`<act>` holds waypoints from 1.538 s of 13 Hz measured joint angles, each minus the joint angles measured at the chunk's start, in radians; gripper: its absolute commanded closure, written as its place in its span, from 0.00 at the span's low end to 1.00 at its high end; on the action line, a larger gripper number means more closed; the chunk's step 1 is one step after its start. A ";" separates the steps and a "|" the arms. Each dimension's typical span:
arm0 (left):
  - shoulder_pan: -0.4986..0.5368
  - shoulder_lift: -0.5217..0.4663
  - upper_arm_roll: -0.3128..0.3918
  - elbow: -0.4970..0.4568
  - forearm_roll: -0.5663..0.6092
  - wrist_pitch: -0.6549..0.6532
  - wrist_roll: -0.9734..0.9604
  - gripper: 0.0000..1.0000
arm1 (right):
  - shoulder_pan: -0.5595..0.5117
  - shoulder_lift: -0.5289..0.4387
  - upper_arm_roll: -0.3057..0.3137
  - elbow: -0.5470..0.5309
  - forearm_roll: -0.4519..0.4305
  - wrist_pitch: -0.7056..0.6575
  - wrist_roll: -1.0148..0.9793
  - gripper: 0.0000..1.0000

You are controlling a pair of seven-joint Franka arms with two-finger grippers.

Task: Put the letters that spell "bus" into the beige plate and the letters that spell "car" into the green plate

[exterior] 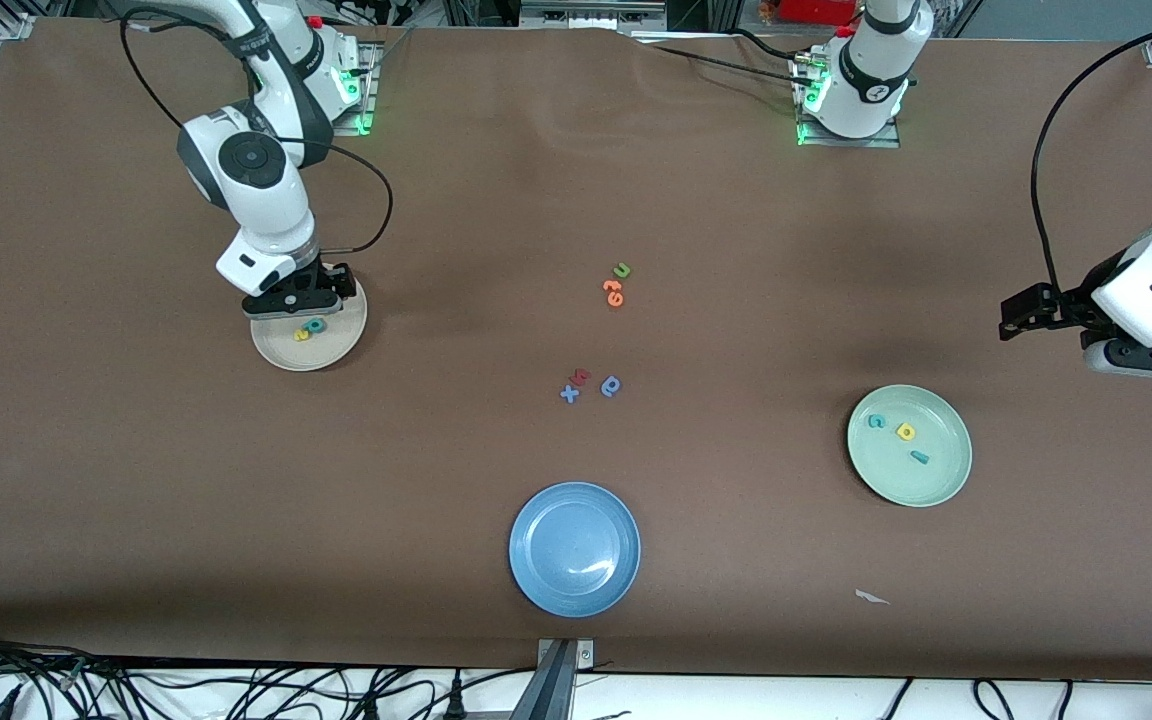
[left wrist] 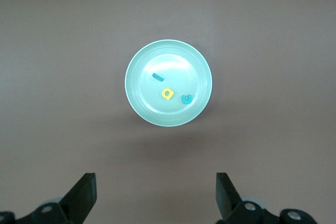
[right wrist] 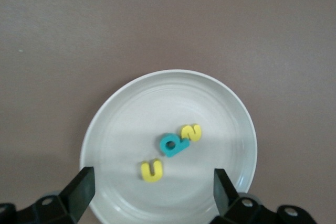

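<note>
Brown matte bench: glossy round green plate (exterior: 946,480) carries the foam c (exterior: 876,421), blocky a (exterior: 905,432) and r (exterior: 920,457); beige plate (exterior: 336,350) holds u (right wrist: 152,170), b (right wrist: 172,145), s (right wrist: 191,132). Right claw (exterior: 298,302) gapes empty over it; left claw (left wrist: 155,198), equally wide and empty, waits.

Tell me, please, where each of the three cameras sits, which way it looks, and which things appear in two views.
Front view: high across the table, facing both arms; it shows the right gripper over the beige plate and the left gripper raised above the table.
Left wrist view: on the left arm, looking down at the green plate; the open left gripper's fingertips show.
Right wrist view: on the right arm, looking down at the beige plate; its open fingertips show.
Shared: the green plate and its three letters, and the beige plate and two of its letters, appear in the front view and one wrist view.
</note>
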 measured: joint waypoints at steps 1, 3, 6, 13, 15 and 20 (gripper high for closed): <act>0.000 0.000 0.000 0.001 0.000 0.001 0.000 0.00 | 0.025 -0.026 0.008 0.028 0.048 -0.077 0.000 0.00; 0.000 0.000 0.000 0.001 0.000 0.004 0.000 0.00 | 0.048 -0.062 0.032 0.125 0.122 -0.257 -0.016 0.00; 0.000 -0.001 -0.001 0.003 0.000 0.005 0.000 0.00 | 0.053 -0.082 0.033 0.339 0.262 -0.516 -0.170 0.00; -0.001 -0.001 -0.006 0.004 0.000 0.005 0.000 0.00 | 0.071 -0.063 -0.264 0.703 0.353 -0.810 -0.557 0.00; -0.001 -0.002 -0.006 0.005 0.000 0.005 0.000 0.00 | 0.078 -0.038 -0.339 0.764 0.376 -0.810 -0.632 0.00; -0.001 -0.003 -0.007 0.006 0.000 0.005 0.000 0.00 | 0.093 0.019 -0.401 0.888 0.550 -0.839 -0.633 0.00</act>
